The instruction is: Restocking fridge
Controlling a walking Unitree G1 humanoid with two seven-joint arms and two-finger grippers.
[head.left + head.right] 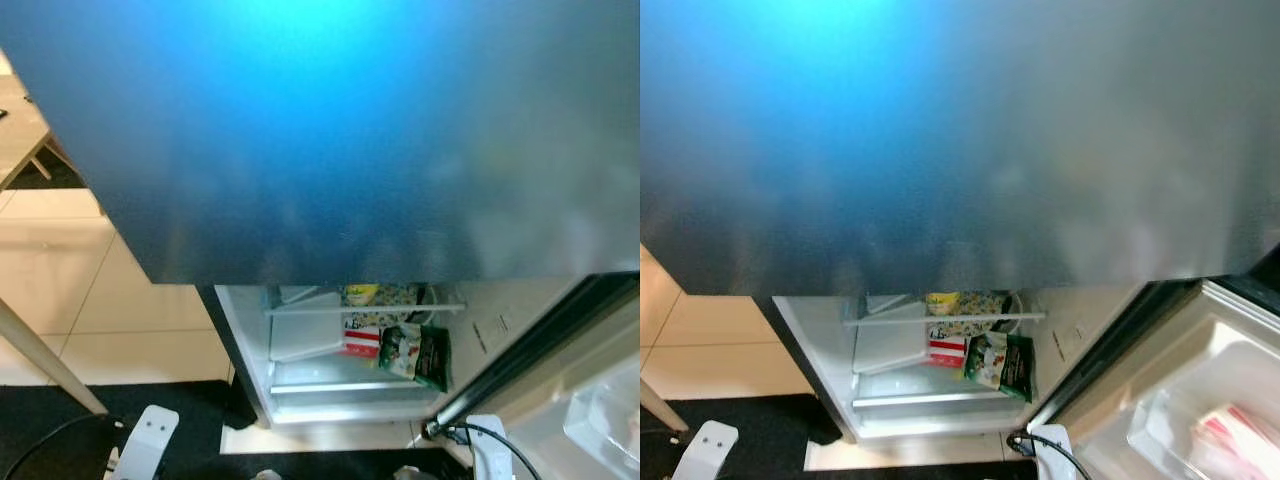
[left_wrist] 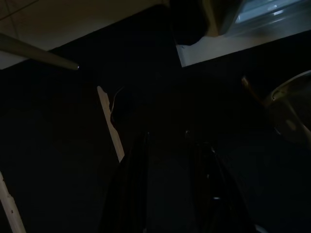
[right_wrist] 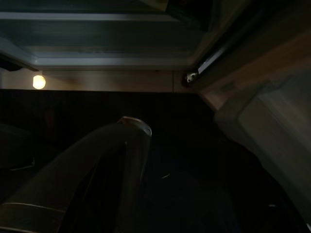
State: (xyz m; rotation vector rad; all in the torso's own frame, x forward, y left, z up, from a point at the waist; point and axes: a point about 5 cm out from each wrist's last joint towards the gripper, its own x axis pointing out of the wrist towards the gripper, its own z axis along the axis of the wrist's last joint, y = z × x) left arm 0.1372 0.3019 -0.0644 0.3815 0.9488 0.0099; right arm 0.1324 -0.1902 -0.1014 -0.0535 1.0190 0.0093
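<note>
While the fridge (image 1: 330, 150) is looming close in front of the camera, its lower compartment is standing open, with packets (image 1: 415, 352) leaning at the right end of the shelf (image 1: 360, 385). Bumping the open door (image 1: 1160, 400) is the likely mishap. Both arms are hanging idle; the left gripper (image 2: 170, 189) is holding nothing, fingers slightly apart; the right gripper's state I cannot tell.

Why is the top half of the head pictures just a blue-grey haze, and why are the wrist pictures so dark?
Both eye views: a big, out-of-focus fridge front with blue glare; the packets on the lit shelf below are only slightly soft. Left wrist view: almost black, fingers barely visible. Right wrist view: dim, one bright lamp spot.
</note>
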